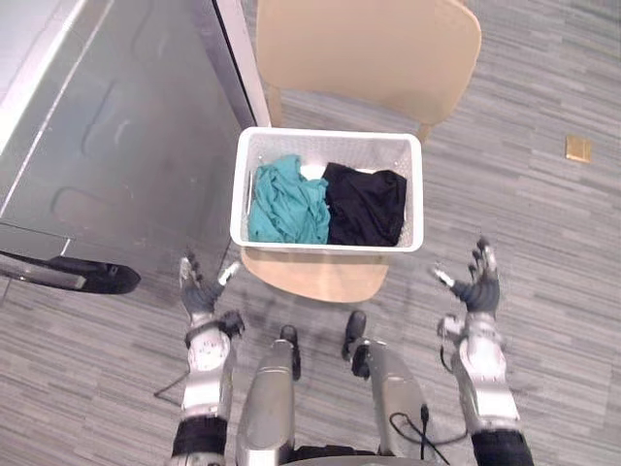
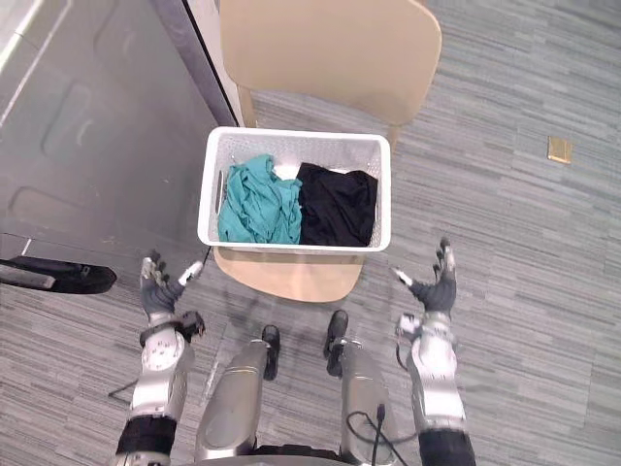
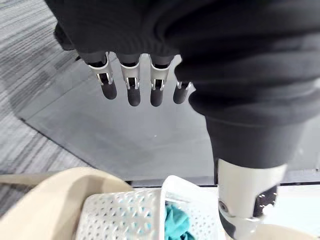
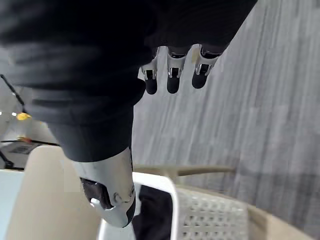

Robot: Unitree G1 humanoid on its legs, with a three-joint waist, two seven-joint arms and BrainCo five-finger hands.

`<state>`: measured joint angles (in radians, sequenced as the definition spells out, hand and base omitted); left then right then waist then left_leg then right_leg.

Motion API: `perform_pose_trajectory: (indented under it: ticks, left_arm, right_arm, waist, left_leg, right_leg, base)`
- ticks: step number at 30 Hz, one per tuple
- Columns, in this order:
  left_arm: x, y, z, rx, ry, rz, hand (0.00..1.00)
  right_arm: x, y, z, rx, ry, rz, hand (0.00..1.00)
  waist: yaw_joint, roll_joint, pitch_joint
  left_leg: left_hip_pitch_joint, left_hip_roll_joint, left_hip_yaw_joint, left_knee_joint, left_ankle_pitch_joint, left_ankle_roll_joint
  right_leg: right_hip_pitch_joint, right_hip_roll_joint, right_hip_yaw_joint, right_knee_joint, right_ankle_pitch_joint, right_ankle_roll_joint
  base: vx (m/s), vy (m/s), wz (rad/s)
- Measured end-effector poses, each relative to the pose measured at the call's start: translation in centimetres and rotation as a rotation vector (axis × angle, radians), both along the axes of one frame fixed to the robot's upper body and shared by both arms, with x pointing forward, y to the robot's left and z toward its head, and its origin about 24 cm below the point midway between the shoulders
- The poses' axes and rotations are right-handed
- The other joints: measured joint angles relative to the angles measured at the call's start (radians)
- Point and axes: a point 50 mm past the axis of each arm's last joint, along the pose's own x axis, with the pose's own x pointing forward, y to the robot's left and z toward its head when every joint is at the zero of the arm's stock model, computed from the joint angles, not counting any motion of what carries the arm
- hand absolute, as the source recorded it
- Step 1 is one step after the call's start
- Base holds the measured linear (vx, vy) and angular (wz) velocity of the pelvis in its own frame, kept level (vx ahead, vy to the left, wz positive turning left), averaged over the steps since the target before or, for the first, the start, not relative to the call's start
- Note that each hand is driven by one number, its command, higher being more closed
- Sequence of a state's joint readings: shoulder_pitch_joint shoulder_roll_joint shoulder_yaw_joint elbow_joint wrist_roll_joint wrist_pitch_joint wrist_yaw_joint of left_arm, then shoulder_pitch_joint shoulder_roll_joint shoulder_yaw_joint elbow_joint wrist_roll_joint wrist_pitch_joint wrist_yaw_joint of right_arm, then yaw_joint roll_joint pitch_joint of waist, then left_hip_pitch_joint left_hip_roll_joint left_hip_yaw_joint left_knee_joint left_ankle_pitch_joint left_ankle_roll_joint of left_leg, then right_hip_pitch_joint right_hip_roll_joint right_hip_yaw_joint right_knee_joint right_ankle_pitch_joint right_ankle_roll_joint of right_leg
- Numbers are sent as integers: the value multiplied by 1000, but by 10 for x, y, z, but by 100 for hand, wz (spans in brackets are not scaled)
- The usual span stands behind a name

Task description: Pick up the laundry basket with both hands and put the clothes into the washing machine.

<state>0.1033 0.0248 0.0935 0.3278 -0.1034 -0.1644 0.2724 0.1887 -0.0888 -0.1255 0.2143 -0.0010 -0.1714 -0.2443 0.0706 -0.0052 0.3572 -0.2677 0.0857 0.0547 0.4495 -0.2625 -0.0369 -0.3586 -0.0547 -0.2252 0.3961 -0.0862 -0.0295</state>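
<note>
**Open hands flanking the basket on the chair**

The white laundry basket is sitting on the seat of a pale wooden chair, its long side facing the robot. Inside it, a teal garment is lying crumpled on the robot's left, and a black garment is lying beside it on the right, the two touching in the middle.

The left hand is hovering below and to the left of the basket's near left corner, near it but apart from it. Its fingers are reaching out straight and spread, holding nothing.

The right hand is hovering off the basket's near right corner, a little further out. Its fingers are likewise straight, with the thumb standing apart and nothing in its grasp.

Neither hand is touching the basket or the chair. The grey striped floor is showing beneath both, with a small tan square lying well off to the right.
</note>
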Motion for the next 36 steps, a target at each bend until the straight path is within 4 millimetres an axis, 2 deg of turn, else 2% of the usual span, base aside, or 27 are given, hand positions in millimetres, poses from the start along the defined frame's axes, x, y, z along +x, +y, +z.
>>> perform_pose_trajectory:
  ticks: [1,3,6,9,11,14,15,16,17,18,20,21,22,23,24,25,26,27,28,29,30,31,32,33,34,35,36]
  left_arm:
    - [-5,-2,-8,-10,34,-17,0]
    - [-25,-9,-40,-46,192,-78,0]
    - [-51,-11,-72,-64,370,-106,0]
    - [-77,-13,-94,-56,526,-122,0]
    - [-85,-13,-100,-57,572,-124,0]
    - [-81,-15,-99,-38,569,-145,0]
    - [-77,-17,-99,-33,564,-156,0]
    - [-73,-19,-97,-36,552,-160,0]
    - [-72,-19,-97,-35,547,-161,0]
    - [-71,-17,-96,-27,545,-160,0]
    - [-72,-13,-96,-17,551,-158,0]
    - [-73,-12,-97,-8,559,-165,0]
    - [-74,-12,-98,-4,567,-169,0]
    - [-77,-12,-100,9,586,-186,0]
    - [-75,-17,-101,11,591,-207,0]
    - [-76,-22,-102,10,599,-224,0]
    - [-71,-23,-102,39,602,-263,0]
    - [-64,-16,-98,90,589,-285,0]
    - [-61,-10,-97,115,585,-284,0]
    - [-57,-7,-95,128,579,-282,0]
    - [-59,-2,-95,145,587,-279,0]
    - [-61,-1,-95,147,592,-281,0]
    - [-59,-2,-95,152,587,-290,0]
    - [-58,2,-94,166,585,-290,0]
    - [-58,4,-93,178,586,-297,0]
    - [-58,4,-93,179,588,-298,0]
    - [-60,2,-95,173,593,-299,0]
  right_arm:
    - [-6,0,-8,7,40,5,0]
    - [-29,2,-44,34,220,30,0]
    - [-52,5,-76,69,392,46,0]
    - [-71,10,-97,101,525,65,0]
    - [-75,15,-104,123,563,73,0]
    - [-75,23,-108,147,591,93,0]
    - [-73,24,-109,155,593,89,0]
    - [-70,24,-109,163,584,83,0]
    - [-67,24,-108,164,582,83,0]
    - [-60,21,-108,162,577,78,0]
    - [-52,16,-106,146,573,64,0]
    - [-49,11,-105,131,571,56,0]
    - [-48,9,-104,124,568,56,0]
    - [-47,6,-103,113,568,56,0]
    - [-50,0,-104,101,579,50,0]
    - [-52,-4,-103,89,583,45,0]
    - [-58,-3,-108,109,617,33,0]
    - [-63,7,-113,142,641,40,0]
    - [-65,12,-115,158,648,41,0]
    - [-66,20,-118,180,663,45,0]
    - [-57,26,-117,190,653,63,0]
    - [-50,28,-115,186,640,75,0]
    - [-42,31,-112,179,623,96,0]
    - [-36,36,-110,174,613,123,0]
    - [-32,40,-108,169,600,141,0]
    - [-29,41,-107,165,589,152,0]
    - [-21,45,-102,156,555,181,0]
  waist:
    - [-2,1,-18]
    - [-3,4,-93]
    - [-3,8,-152]
    - [-1,16,-187]
    - [-4,17,-192]
    - [-6,18,-194]
    - [-9,18,-194]
    - [-9,14,-193]
    - [-8,13,-193]
    - [-9,12,-190]
    - [-19,-1,-182]
    - [-35,-3,-181]
    - [-41,-3,-182]
    - [-62,3,-184]
    - [-64,22,-196]
    - [-64,44,-205]
    - [-65,27,-201]
    - [-71,-3,-201]
    - [-79,-12,-204]
    - [-81,-23,-200]
    - [-67,-21,-194]
    - [-60,-14,-190]
    - [-61,-2,-182]
    - [-60,11,-173]
    - [-61,4,-172]
    - [-60,3,-172]
    - [-58,2,-173]
  left_leg:
    - [14,0,0,-13,3,-5]
    - [78,-4,-1,-73,11,-10]
    - [153,-19,-19,-140,31,-13]
    - [195,-35,-34,-185,47,-6]
    - [208,-46,-55,-207,62,-8]
    - [180,-73,-112,-195,75,-8]
    - [142,-86,-128,-168,85,-25]
    - [99,-80,-89,-149,75,-42]
    - [85,-66,-52,-130,73,-42]
    - [43,-22,41,-88,70,-36]
    - [20,60,132,-3,58,-16]
    - [21,116,161,25,58,-16]
    - [30,144,170,24,59,-16]
    - [45,182,171,8,60,-16]
    - [63,209,158,-47,65,-13]
    - [70,217,144,-85,74,-29]
    - [61,171,138,-63,78,-114]
    - [31,116,122,-27,65,-96]
    - [5,96,108,11,43,-84]
    - [-23,70,100,77,-3,-59]
    - [-18,50,110,100,-29,-33]
    - [-8,41,115,94,-33,-24]
    - [17,23,112,71,-33,-7]
    - [56,15,106,25,-21,11]
    - [90,2,101,-10,-13,23]
    - [110,-7,96,-30,-9,29]
    - [143,-26,88,-69,2,35]
  right_leg:
    - [13,0,-1,-4,-3,3]
    - [73,0,-8,-37,-10,8]
    - [135,-12,-21,-59,-23,21]
    - [172,-28,-39,-72,-28,26]
    - [191,-39,-57,-81,-29,28]
    - [195,-78,-121,-62,-42,41]
    - [190,-105,-163,-50,-47,45]
    - [177,-133,-205,-43,-49,46]
    - [169,-147,-222,-41,-48,46]
    - [156,-176,-249,-24,-48,46]
    - [161,-234,-282,1,-43,55]
    - [181,-275,-300,1,-39,80]
    - [190,-295,-307,2,-35,95]
    - [204,-331,-319,3,-25,138]
    - [208,-351,-324,3,-12,188]
    - [211,-353,-328,0,0,210]
    - [226,-395,-305,-22,20,252]
    - [251,-407,-273,-83,38,263]
    - [256,-412,-263,-105,64,251]
    - [270,-440,-255,-111,111,250]
    - [252,-462,-233,-85,161,165]
    - [228,-470,-222,-51,176,76]
    - [173,-451,-151,67,122,-7]
    - [150,-369,-59,160,17,61]
    - [148,-294,-9,192,-42,71]
    - [148,-249,15,202,-84,74]
    - [146,-169,41,190,-143,78]
  base:
    - [164,0,3]
    - [130,2,7]
    - [115,10,20]
    - [67,39,24]
    - [11,21,37]
    - [-39,36,75]
    - [-70,53,117]
    - [-119,102,116]
    - [-105,113,103]
    - [-97,118,77]
    - [-76,187,85]
    - [-73,268,74]
    - [-67,360,79]
    - [-53,439,66]
    - [-40,468,62]
    - [-6,513,62]
    - [31,494,77]
    - [48,478,88]
    - [66,416,76]
    - [87,405,26]
    - [91,413,1]
    - [128,535,-15]
    - [127,444,13]
    - [137,381,31]
    - [115,153,35]
    - [122,114,33]
    - [119,98,37]
